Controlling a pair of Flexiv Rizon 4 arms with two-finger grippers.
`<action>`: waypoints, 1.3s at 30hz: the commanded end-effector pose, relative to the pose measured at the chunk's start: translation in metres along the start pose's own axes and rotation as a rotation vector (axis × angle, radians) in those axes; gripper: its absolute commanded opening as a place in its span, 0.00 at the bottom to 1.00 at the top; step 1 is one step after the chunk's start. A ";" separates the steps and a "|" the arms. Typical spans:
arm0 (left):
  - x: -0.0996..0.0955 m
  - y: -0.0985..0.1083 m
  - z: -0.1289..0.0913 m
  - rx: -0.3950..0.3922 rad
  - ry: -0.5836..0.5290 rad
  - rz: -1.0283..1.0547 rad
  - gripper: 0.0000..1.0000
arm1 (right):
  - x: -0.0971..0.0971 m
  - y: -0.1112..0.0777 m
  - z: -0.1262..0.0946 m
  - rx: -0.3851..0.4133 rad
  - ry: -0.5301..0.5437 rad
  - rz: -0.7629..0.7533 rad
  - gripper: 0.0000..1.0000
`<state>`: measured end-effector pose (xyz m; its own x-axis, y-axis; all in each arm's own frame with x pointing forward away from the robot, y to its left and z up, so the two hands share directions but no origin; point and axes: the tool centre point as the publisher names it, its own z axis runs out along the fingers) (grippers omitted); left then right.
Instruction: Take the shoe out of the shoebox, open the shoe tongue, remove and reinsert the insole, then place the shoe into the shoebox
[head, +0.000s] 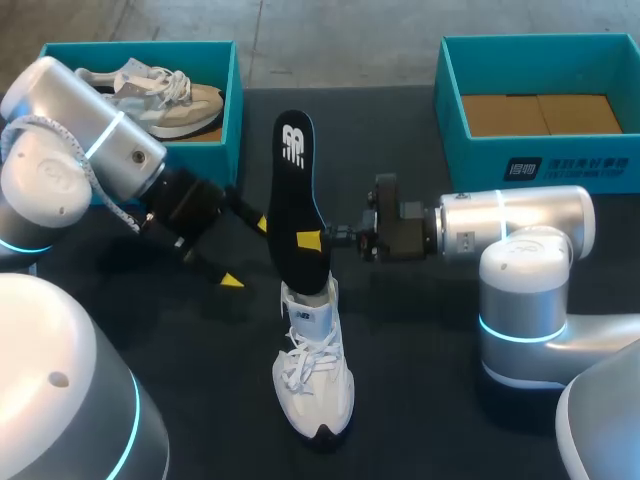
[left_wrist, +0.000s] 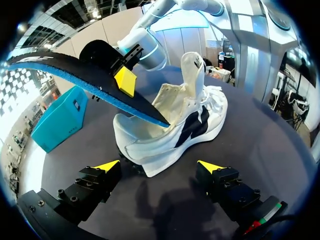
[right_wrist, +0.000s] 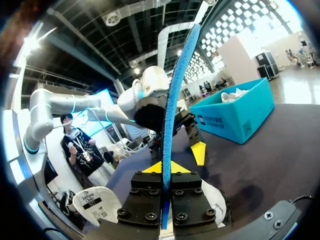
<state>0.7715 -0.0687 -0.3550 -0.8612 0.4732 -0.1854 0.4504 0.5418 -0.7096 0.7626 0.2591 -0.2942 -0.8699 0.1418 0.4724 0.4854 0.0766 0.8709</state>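
Box on the left gripper's outer side holds a second shoe, which I judge is not part of this step. Left gripper hangs low with its jaws wide apart, gripping nothing. The shoe lies just ahead of them, heel end nearest, tongue standing up. That stance looks meant for steadying the shoe should it shift.

Insole stands steeply above the shoe, its lower end dipped inside the opening and its long upper part sloping away over the table. Right gripper is clamped on it near that lower end, one finger on each face, so the sheet runs edge-on straight out from between the jaws — a hold that lets the arm steer the tip. Whether the insole is going in or coming out I cannot tell; either way the insole step is in hand.

Empty box sits beyond the right arm, well apart from both jaws — likely where the shoe ends up.
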 end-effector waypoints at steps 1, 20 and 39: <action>0.000 -0.001 0.004 0.001 0.008 -0.003 1.00 | 0.000 -0.001 0.001 -0.001 -0.006 0.002 0.00; -0.002 0.001 0.007 -0.021 0.034 -0.029 1.00 | -0.005 -0.005 -0.004 0.001 -0.021 0.011 0.00; -0.007 0.004 0.011 -0.040 0.048 -0.052 1.00 | -0.007 -0.011 -0.004 0.001 -0.022 0.024 0.00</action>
<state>0.7761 -0.0760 -0.3642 -0.8723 0.4744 -0.1189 0.4150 0.5894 -0.6931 0.7640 0.2525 -0.3063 -0.8571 0.1627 0.4888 0.5045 0.0730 0.8603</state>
